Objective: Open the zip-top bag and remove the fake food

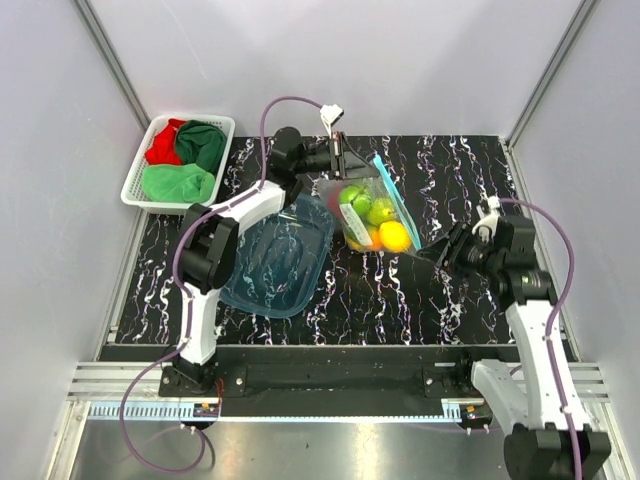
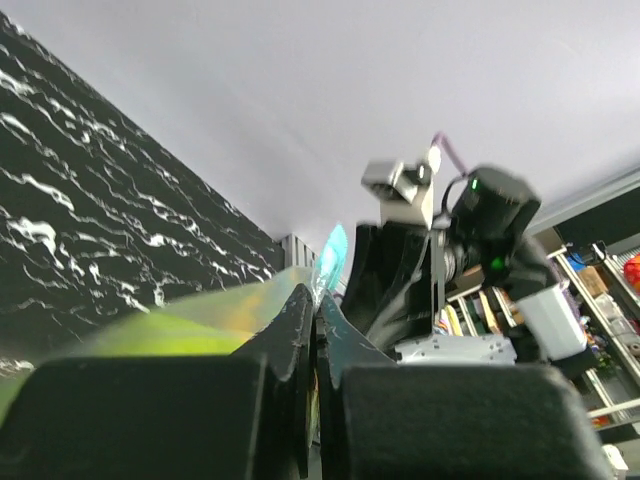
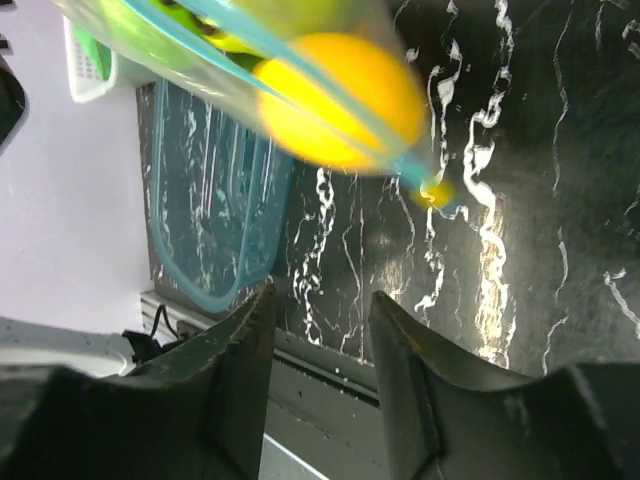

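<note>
The zip-top bag [image 1: 368,188] hangs above the black marbled table, its teal zip strip [image 1: 398,205] running along its right side. Inside is the fake food: a yellow fruit [image 1: 395,237], green ones [image 1: 352,195] and red ones. My left gripper [image 1: 345,155] is shut on the bag's far corner; in the left wrist view the jaws [image 2: 318,300] pinch the plastic [image 2: 190,325] just below the teal strip [image 2: 332,250]. My right gripper [image 1: 432,250] is open and empty just off the bag's near right corner; its wrist view shows the yellow fruit [image 3: 340,100] beyond the parted fingers [image 3: 320,300].
A translucent blue tub [image 1: 275,255] sits left of the bag, also in the right wrist view [image 3: 215,190]. A white basket [image 1: 135,182] with red and green cloths stands at the back left. Grey walls enclose the table.
</note>
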Robot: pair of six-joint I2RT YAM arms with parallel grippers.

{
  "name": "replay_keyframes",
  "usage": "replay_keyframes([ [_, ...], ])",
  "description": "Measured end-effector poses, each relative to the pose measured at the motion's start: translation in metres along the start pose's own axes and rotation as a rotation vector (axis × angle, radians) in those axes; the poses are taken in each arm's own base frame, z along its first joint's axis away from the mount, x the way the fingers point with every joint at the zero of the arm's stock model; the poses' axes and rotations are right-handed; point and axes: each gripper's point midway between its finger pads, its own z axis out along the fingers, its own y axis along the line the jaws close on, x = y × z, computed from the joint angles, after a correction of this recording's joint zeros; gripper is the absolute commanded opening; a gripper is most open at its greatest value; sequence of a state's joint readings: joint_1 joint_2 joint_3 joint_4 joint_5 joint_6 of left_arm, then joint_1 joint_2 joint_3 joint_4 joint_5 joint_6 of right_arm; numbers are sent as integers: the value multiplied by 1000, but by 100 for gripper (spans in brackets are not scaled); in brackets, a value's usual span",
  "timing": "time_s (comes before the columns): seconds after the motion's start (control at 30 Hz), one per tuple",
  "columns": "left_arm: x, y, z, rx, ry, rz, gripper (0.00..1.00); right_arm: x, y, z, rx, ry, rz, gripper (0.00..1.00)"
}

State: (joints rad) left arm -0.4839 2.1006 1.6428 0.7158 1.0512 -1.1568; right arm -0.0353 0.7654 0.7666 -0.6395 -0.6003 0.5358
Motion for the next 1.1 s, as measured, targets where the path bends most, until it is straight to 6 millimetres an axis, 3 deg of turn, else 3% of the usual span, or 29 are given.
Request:
replay_keyframes([
  [0.2,29,10,4,6,26,-64,0,-45,16,2,44,-26,-61,53],
  [0.33,33,3,10,28,33,-48,0,-70,28,5,28,-66,-119,49],
  [0.4,34,2,11,32,36,-45,0,-76,24,13,31,-61,-129,47],
  [0.53,37,0,13,38,42,-44,0,-78,10,32,44,-34,-129,47],
  [0.7,37,-3,14,42,45,-41,0,-67,-2,43,23,-11,-144,48],
  [0.9,37,-14,16,56,50,-26,0,-57,-2,47,-30,-7,-162,49],
  [1.1,39,-23,18,69,56,-14,0,-61,-7,57,-29,-6,-161,50],
])
